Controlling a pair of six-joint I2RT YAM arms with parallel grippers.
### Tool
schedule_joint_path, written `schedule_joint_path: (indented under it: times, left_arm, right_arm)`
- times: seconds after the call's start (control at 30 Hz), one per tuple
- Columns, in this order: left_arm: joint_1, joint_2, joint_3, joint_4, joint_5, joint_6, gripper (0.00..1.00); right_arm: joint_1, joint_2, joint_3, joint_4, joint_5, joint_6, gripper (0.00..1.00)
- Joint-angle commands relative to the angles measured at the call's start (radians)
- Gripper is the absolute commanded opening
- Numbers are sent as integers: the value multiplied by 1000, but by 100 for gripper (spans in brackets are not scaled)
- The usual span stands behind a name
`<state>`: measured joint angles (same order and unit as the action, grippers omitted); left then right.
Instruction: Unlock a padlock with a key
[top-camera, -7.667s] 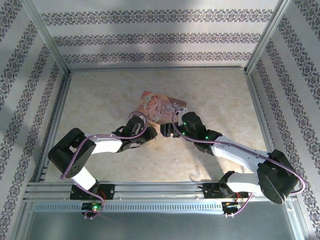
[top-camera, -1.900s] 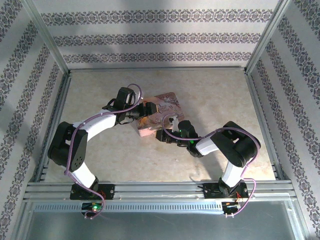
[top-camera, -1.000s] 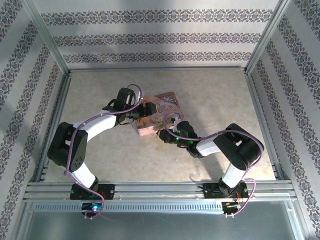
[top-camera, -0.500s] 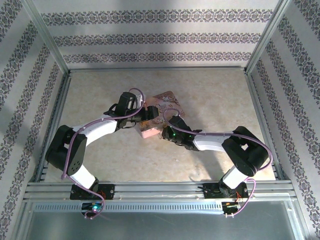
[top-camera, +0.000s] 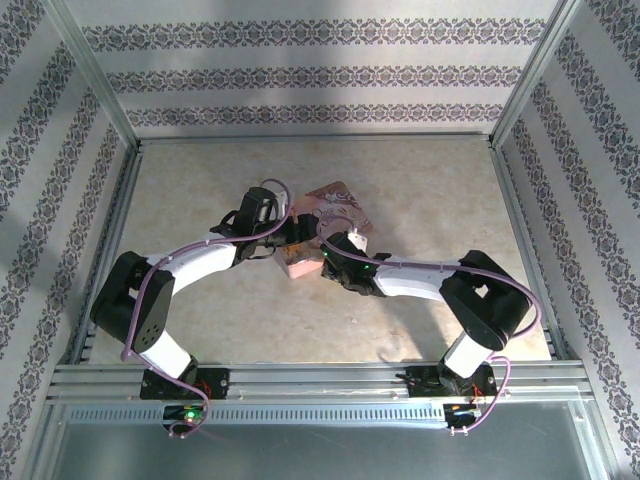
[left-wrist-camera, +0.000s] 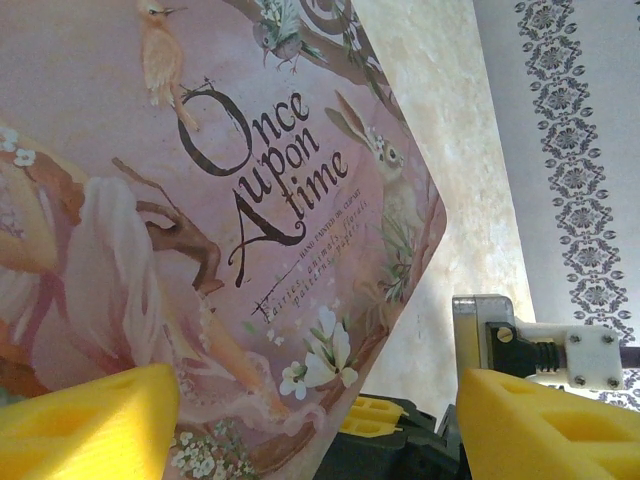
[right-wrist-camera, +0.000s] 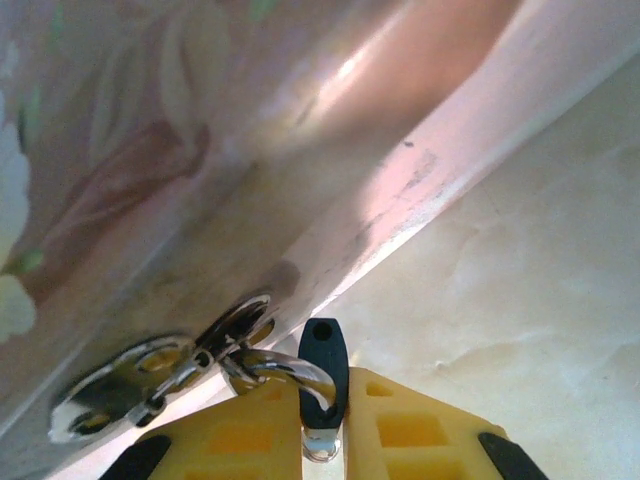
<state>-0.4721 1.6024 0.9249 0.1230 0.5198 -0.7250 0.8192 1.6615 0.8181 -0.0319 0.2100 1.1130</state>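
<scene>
The pink flower-printed tin lies mid-table, tipped, with its pale side wall facing my right wrist. A silver hasp hangs on that wall. The padlock's silver shackle passes through the hasp loop and runs down between my right fingers. My right gripper is shut on the padlock there, against a thin black tab with a hole; I cannot tell whether that tab is the key's head. My left gripper stands open at the tin's left end, nothing between its yellow fingers.
The right gripper's black and yellow body sits just past the tin's corner in the left wrist view. Both arms meet at the tin, purple cables looping over them. Metal frame rails and patterned walls bound the beige table.
The right arm has lowered its gripper to the tin's near side. The left gripper has risen above the tin, which has turned slightly.
</scene>
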Motion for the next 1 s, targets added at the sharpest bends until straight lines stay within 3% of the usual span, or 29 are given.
schedule_joint_path:
  times: [0.0, 0.2, 0.57, 0.73, 0.9, 0.97]
  left_arm:
    - [-21, 27, -47, -94, 5, -38, 74]
    - [-21, 33, -44, -96, 6, -34, 74]
    - [-20, 41, -36, -105, 7, -25, 74]
    - [-20, 38, -28, -120, 6, -17, 74]
    - [-19, 30, -30, -128, -2, -9, 74]
    - [-19, 27, -32, -129, -3, -9, 74]
  right_arm:
    - [10, 48, 30, -56, 71, 47, 19]
    - [31, 38, 51, -38, 59, 28, 32]
    - [46, -87, -74, 127, -63, -65, 53]
    - [53, -189, -135, 138, -105, -117, 66]
    - [36, -333, -216, 126, -95, -233, 73]
    - [-2, -388, -243, 126, -150, -304, 73]
